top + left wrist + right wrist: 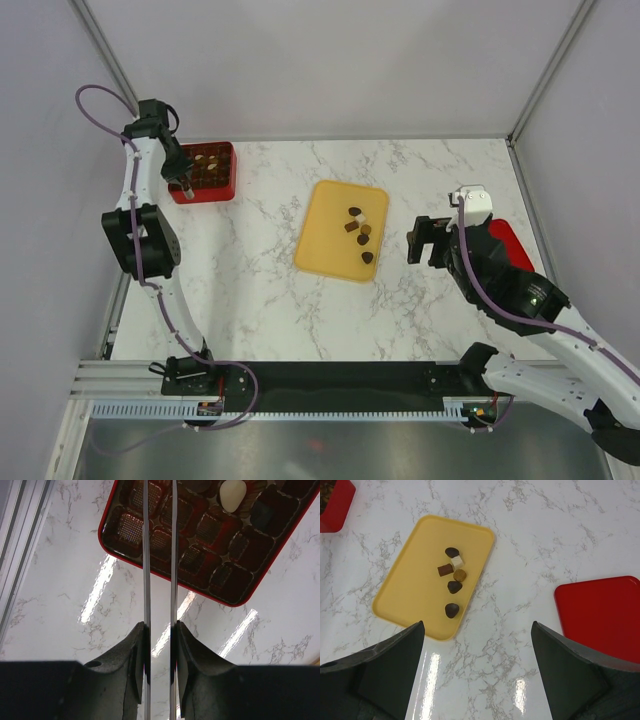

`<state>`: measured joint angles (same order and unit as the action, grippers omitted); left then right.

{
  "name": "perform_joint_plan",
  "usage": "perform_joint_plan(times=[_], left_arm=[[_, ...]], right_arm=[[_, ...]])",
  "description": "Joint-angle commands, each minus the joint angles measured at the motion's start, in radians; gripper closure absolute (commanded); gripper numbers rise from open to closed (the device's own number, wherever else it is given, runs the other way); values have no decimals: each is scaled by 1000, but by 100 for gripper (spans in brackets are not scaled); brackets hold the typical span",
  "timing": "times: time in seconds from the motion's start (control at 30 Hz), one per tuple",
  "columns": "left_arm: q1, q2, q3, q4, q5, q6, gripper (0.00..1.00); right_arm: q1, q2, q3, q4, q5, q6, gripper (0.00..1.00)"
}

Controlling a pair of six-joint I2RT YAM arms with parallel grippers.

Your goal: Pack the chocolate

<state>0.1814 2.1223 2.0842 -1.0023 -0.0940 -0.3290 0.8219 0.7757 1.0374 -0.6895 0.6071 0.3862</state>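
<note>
Six chocolates [361,232] [454,586] lie on the yellow tray [325,240] [415,590] in the middle of the marble table [250,290]. They sit in a loose line towards the tray's right edge. Four of them are dark, one is a cream-white cube and one is a lighter brown round. Five are bunched close together, and the last dark one sits a little apart, nearer the tray's front corner.

More pieces are already in the red compartment box [203,172] [131,530] at the far left of the table. From above I can see a few pale pieces around its middle. The left wrist camera shows a cream-white oval piece [232,494] in one cell, with several bare cells in front of it.

The left gripper [184,183] hangs over the near left part of that box. Its fingers [125,670] end in thin metal blades that run side by side with only a narrow slit between them. The blade tips run off the top of the wrist view, so I cannot tell whether anything is pinched there.

The right gripper [415,240] [477,625] hovers above bare marble just to the right of the tray. Its jaws are spread wide and hold nothing. A flat red lid [510,240] [602,615] lies on the table on its right, partly under the right arm in the overhead view.
</note>
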Motion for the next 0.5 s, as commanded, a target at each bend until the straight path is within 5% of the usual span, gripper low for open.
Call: perform_joint_plan(times=[0.0,0.47], left_arm=[[3,11,60,47,10,42,66],[3,36,68,50,11,47,60]], right_arm=[[2,8,1,36,34,-24,4],[0,23,6,50,57,-47,3]])
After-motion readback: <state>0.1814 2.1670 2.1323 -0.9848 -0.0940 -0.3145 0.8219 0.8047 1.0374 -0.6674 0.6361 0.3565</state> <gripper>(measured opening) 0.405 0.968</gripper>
